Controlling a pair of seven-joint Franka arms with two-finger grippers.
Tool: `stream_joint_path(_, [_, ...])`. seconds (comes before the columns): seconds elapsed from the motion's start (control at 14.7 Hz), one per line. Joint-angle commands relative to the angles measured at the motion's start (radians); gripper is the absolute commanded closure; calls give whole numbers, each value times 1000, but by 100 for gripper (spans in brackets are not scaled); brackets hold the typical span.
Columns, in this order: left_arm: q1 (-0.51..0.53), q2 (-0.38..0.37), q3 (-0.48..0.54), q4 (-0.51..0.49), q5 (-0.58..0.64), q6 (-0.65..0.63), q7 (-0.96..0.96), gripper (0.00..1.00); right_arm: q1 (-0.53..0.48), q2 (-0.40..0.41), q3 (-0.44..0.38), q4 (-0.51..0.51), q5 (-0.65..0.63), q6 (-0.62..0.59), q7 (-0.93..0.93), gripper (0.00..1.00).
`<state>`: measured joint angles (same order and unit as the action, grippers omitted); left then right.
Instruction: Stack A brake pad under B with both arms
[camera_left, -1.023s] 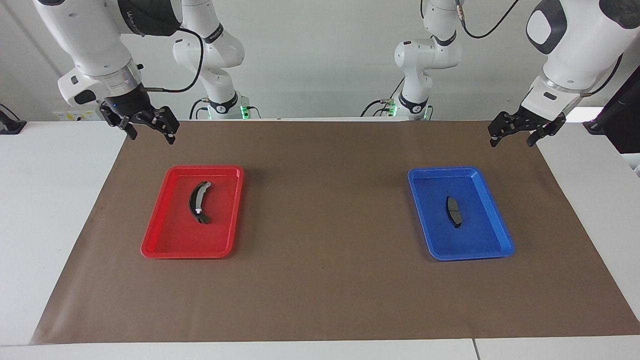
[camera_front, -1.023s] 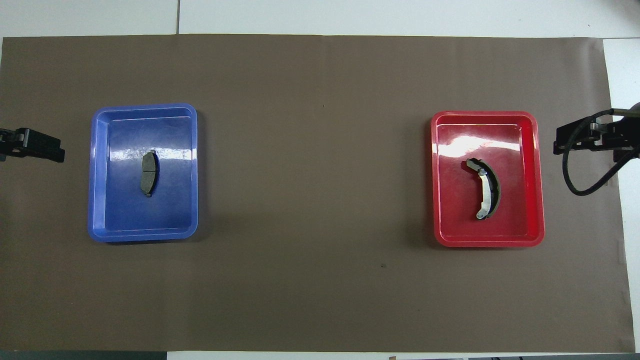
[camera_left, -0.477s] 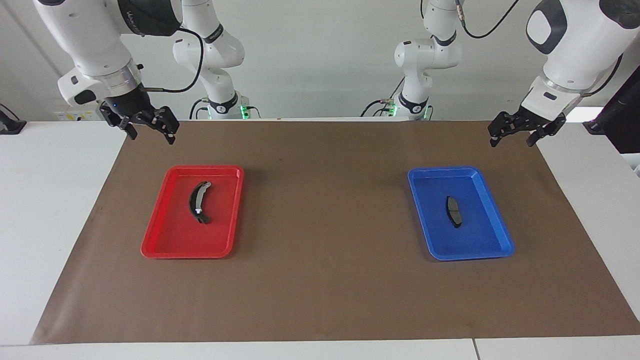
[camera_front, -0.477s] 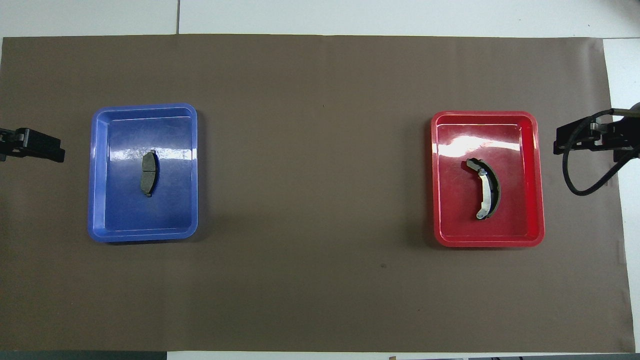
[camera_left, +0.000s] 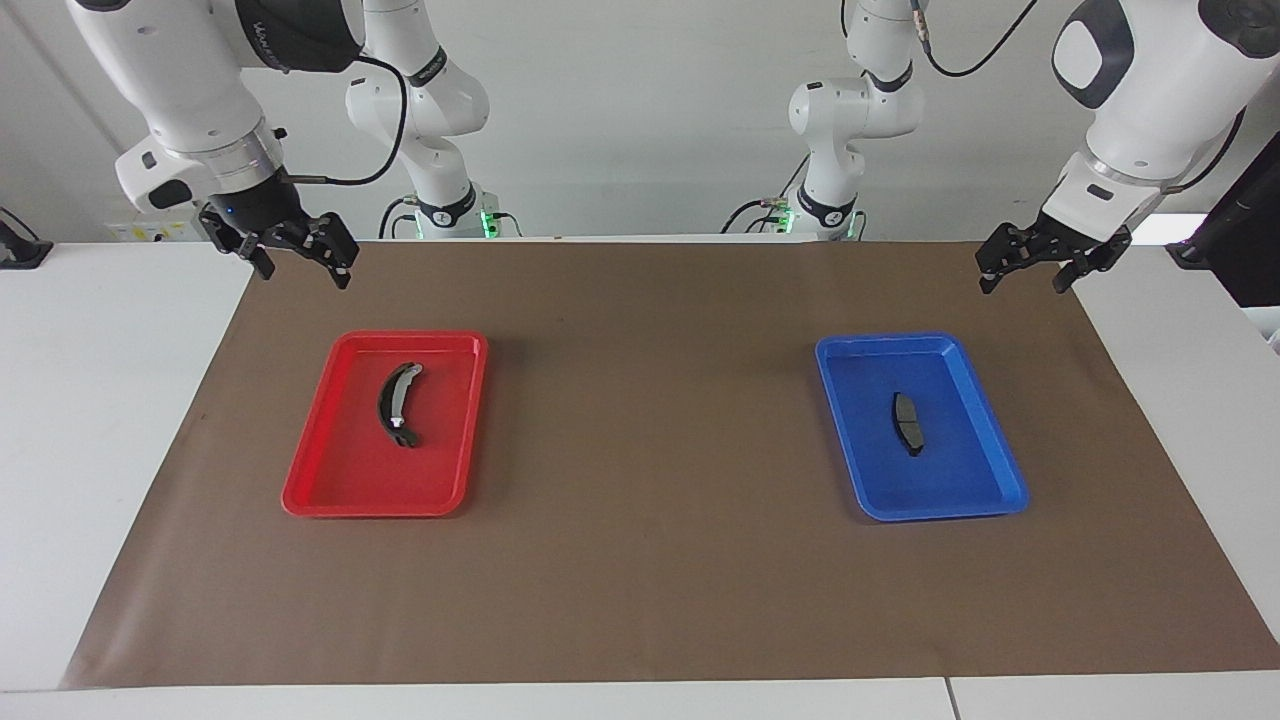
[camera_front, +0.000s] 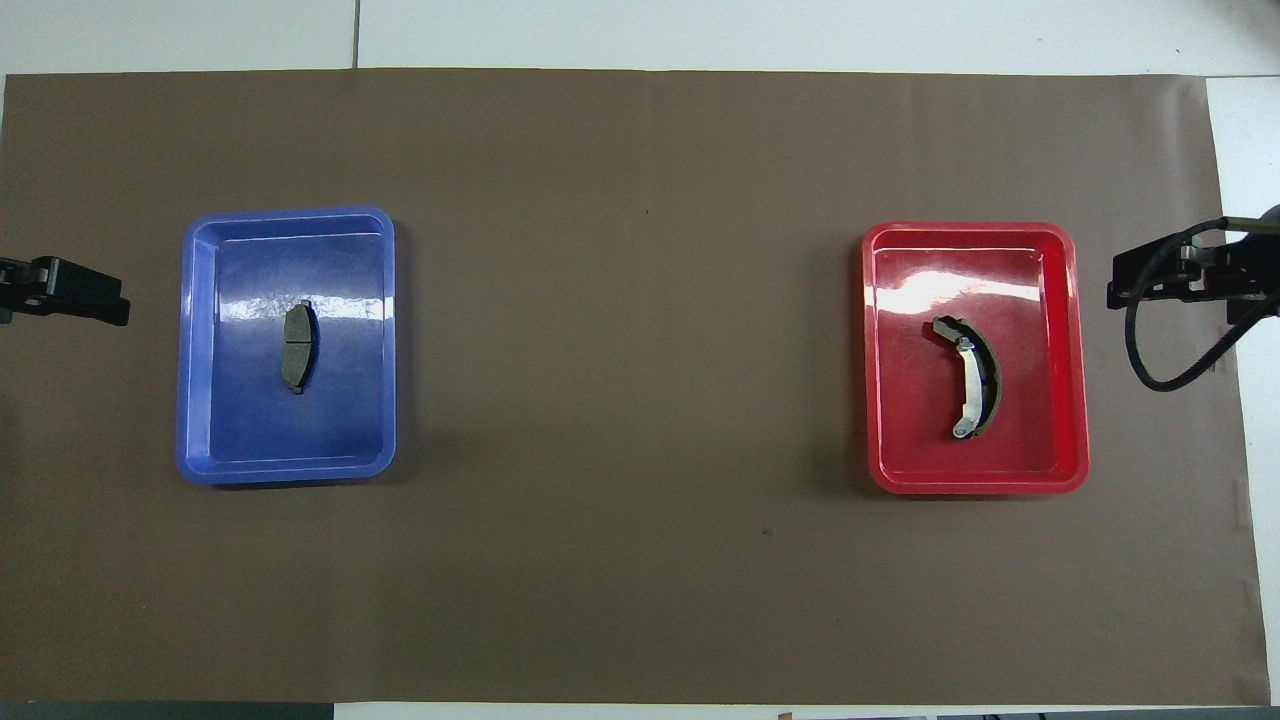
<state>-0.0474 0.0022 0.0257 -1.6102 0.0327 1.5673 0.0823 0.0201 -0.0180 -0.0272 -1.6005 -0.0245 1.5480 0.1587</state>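
The A brake pad (camera_left: 907, 422) (camera_front: 298, 345), a small flat dark grey piece, lies in the middle of the blue tray (camera_left: 940, 511) (camera_front: 290, 470) toward the left arm's end of the table. B (camera_left: 395, 405) (camera_front: 975, 375), a longer black crescent with a silver strip, lies in the red tray (camera_left: 370, 507) (camera_front: 975, 486) toward the right arm's end. My left gripper (camera_left: 1022, 285) hangs open and empty over the mat's edge, off the blue tray's outer side. Off the red tray's outer side, my right gripper (camera_left: 303, 273) hangs open and empty over the mat's edge.
A brown mat (camera_left: 650, 400) covers most of the white table (camera_left: 100, 400). The two trays stand far apart with bare mat between them. A black cable (camera_front: 1150, 370) loops below the right wrist.
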Motion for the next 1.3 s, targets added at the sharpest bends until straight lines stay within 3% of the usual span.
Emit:
stream_joint_path(0.0, [7,-28,-3,-46,-11,14,10,0,-11,-11,3,-13,11,-5,-19,1])
stream_joint_path(0.2, [7,-76,-3,-224,-11,245,11,0,-11,-11,3,-13,11,-5,-19,1])
stream_joint_path(0.34, [6,-56,-3,-296,-13,345,11,0,-11,-11,3,-13,12,-5,-19,1])
stream_joint_path(0.89, [-11,157,-6,-516,-14,802,7,0,-11,-11,3,-15,11,-5,-19,1])
stream_joint_path(1.23, [-35,202,-7,-550,-14,859,-38,0,-11,-13,3,-15,12,-5,-19,1])
